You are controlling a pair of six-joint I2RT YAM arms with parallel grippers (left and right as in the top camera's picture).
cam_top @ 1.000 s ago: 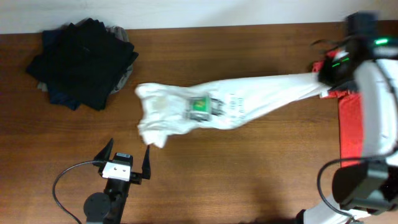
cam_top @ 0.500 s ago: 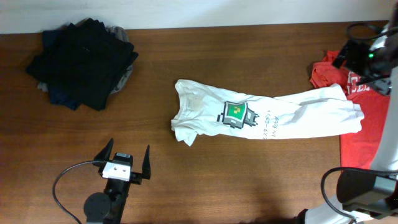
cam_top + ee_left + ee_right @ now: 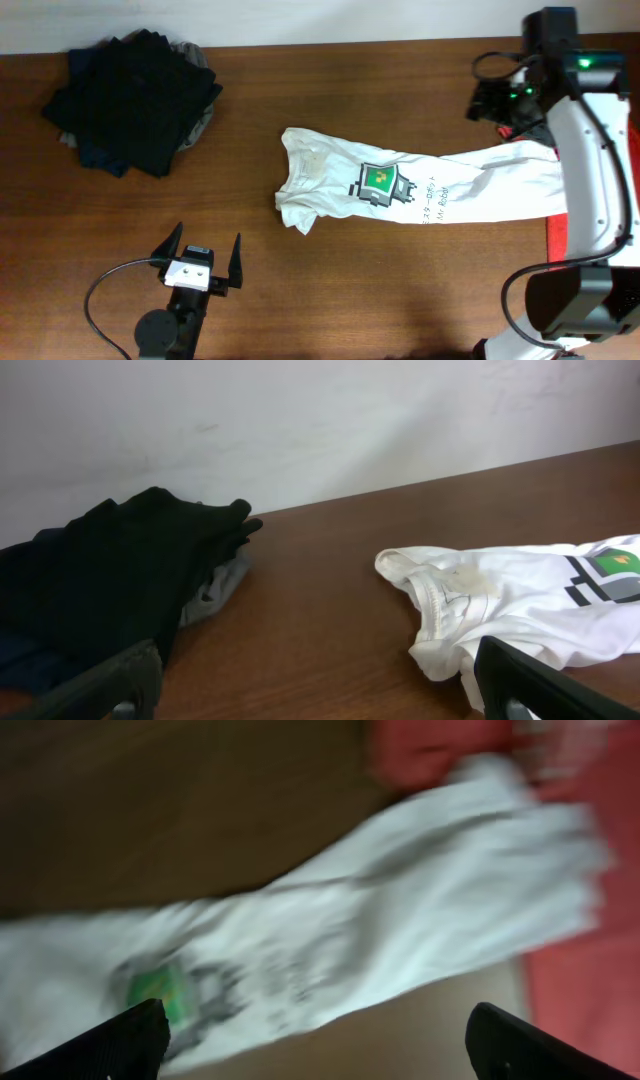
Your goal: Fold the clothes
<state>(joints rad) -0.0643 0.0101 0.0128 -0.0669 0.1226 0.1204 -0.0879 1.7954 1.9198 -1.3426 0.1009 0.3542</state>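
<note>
- Along the near edge of the wooden table (image 3: 300, 310), toward its left, the left gripper (image 3: 208, 234) is hanging with jaws spread wide, gripping nothing.
- Across the middle, the white T-shirt (image 3: 420, 185) is lying as a long rumpled band, badge up, its right end overlapping the red T-shirt (image 3: 580, 960). No fold is showing, so flattening and all the folding are, I judge, still waiting.
- Toward the far right corner, the right gripper (image 3: 492, 104) is hovering by that end, jaws released and empty.
- Near the far left corner, the pile of dark garments (image 3: 135, 100) is sitting well apart.

Count on inspection: one white T-shirt (image 3: 440, 195); one red T-shirt (image 3: 575, 990); one pile of dark garments (image 3: 130, 100), its separate pieces not countable; one wooden table (image 3: 350, 300). My own pincers: two, left pincer (image 3: 208, 236) and right pincer (image 3: 315, 1020).
</note>
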